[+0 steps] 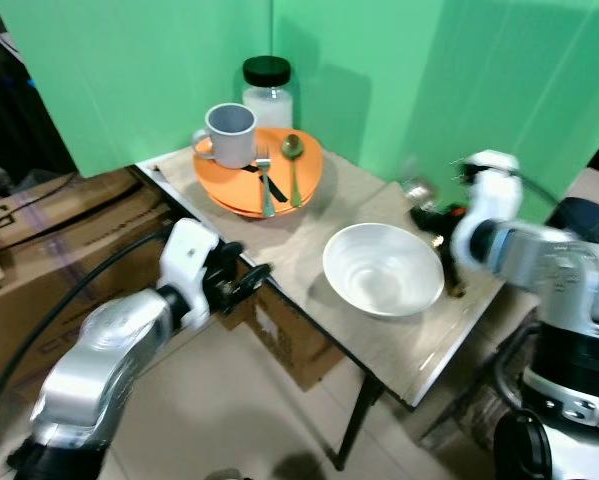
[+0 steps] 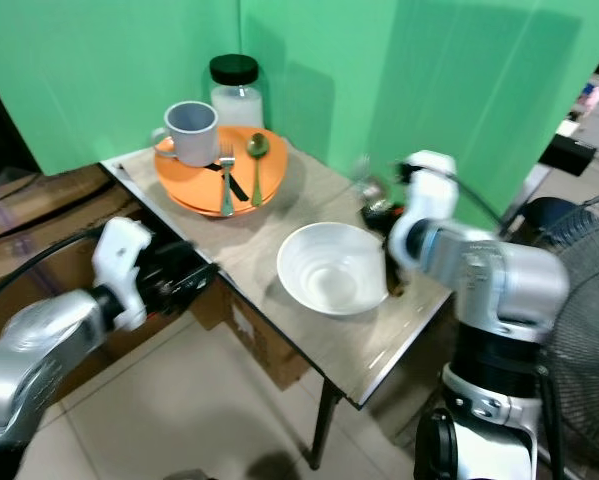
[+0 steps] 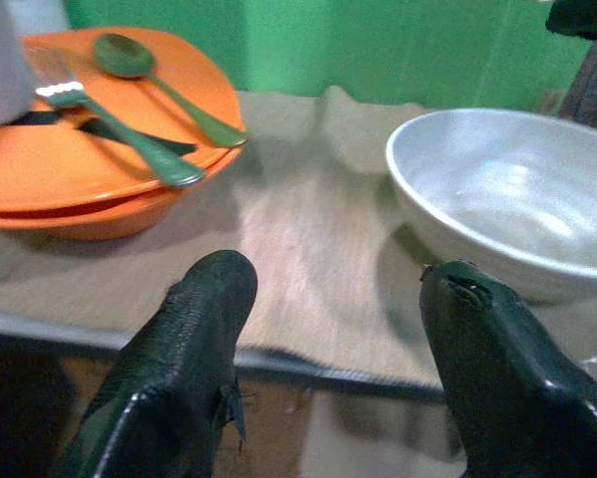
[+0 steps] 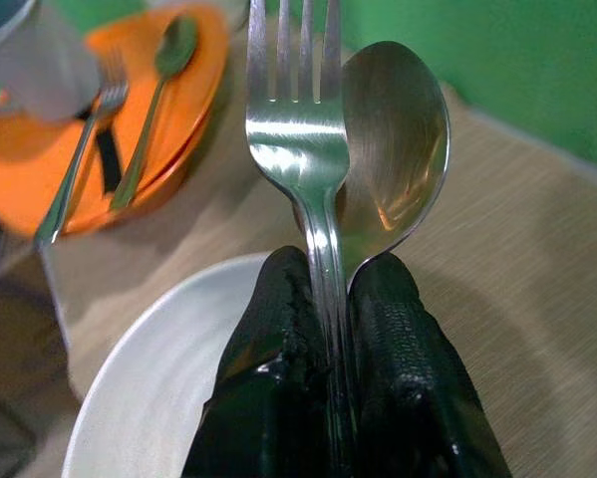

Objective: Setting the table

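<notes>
My right pincer [image 4: 328,299] is closed on a silver fork [image 4: 293,119] and a silver spoon [image 4: 393,139], pressed side by side between its fingers. It holds them above the desk [image 1: 369,200], just past the far rim of the white bowl [image 1: 383,268], which stands near the desk's front edge. My left pincer [image 3: 328,289] is open and holds nothing; it hangs at the left edge of the desk, pointing between the bowl and the orange plates [image 1: 259,172]. On the plates (two of them stacked, as far as I can tell) lie a green fork [image 1: 264,180] and a green spoon [image 1: 294,165], and a grey mug [image 1: 231,133] stands there too. A jar with a black lid [image 1: 267,90] stands behind, against the green wall [image 1: 379,60].
</notes>
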Robot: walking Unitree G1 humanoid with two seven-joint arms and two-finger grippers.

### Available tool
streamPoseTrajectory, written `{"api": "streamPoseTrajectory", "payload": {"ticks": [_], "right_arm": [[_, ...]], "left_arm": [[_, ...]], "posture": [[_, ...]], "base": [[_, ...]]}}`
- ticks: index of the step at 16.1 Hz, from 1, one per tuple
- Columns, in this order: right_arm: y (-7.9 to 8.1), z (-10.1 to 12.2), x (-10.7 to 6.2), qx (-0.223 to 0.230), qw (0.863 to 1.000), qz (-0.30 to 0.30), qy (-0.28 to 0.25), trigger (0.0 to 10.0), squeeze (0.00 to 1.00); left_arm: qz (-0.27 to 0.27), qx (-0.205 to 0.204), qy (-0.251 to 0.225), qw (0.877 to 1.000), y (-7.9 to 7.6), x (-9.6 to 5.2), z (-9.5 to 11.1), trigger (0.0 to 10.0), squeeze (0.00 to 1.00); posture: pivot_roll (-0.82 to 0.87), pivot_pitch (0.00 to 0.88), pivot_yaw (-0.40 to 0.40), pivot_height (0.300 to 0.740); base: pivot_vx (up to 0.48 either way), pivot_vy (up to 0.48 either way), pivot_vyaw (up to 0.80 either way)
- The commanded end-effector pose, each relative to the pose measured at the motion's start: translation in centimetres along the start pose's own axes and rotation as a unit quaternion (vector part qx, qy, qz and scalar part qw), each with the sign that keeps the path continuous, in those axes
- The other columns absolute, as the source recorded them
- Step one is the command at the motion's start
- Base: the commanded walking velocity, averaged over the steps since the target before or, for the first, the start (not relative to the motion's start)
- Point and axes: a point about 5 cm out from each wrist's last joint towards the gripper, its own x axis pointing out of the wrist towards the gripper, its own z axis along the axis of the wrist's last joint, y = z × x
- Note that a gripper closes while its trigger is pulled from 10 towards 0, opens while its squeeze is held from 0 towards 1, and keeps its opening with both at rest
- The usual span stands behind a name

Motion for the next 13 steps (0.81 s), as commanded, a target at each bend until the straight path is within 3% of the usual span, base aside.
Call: {"api": "streamPoseTrajectory", "payload": {"ticks": [1,2,5,8,11,13], "right_arm": [[-0.4,0.7,-0.9,0.007,0.999,-0.008,-0.041,0.0,0.0],[-0.6,0.7,-1.5,0.009,0.998,-0.013,-0.058,0.0,0.0],[-0.7,0.3,-2.8,0.015,0.996,-0.025,-0.088,0.0,0.0],[-0.8,-0.3,-3.7,0.021,0.994,-0.04,-0.104,0.0,0.0],[-0.7,-0.7,-4.2,0.023,0.992,-0.048,-0.112,0.0,0.0],[-0.6,-1.1,-4.4,0.025,0.992,-0.053,-0.116,0.0,0.0]], "left_arm": [[-0.033,-0.022,-0.012,0.999,0.2,1.1,0.3,10.0,1.0],[-0.058,-0.044,-0.015,0.997,0.5,2.4,0.4,10.0,1.0],[-0.112,-0.056,-0.004,0.992,0.9,5.0,0.7,10.0,1.0],[-0.186,-0.078,0.013,0.979,-0.2,7.2,0.9,10.0,1.0],[-0.206,-0.078,0.055,0.974,-0.8,8.8,-0.4,10.0,1.0],[-0.175,-0.086,0.082,0.977,-0.3,9.4,-1.6,10.0,1.0]], "posture": [[-0.08,0.0,0.052,0.74],[-0.1,0.0,0.07,0.74],[-0.14,0.0,0.122,0.74],[-0.17,0.0,0.157,0.74],[-0.18,0.0,0.181,0.74],[-0.18,0.0,0.188,0.74]], "base": [[0.0,0.0,0.0],[0.0,0.0,0.0],[0.0,0.0,0.0],[0.0,0.0,0.0],[0.0,0.0,0.0],[0.0,0.0,0.0]]}}
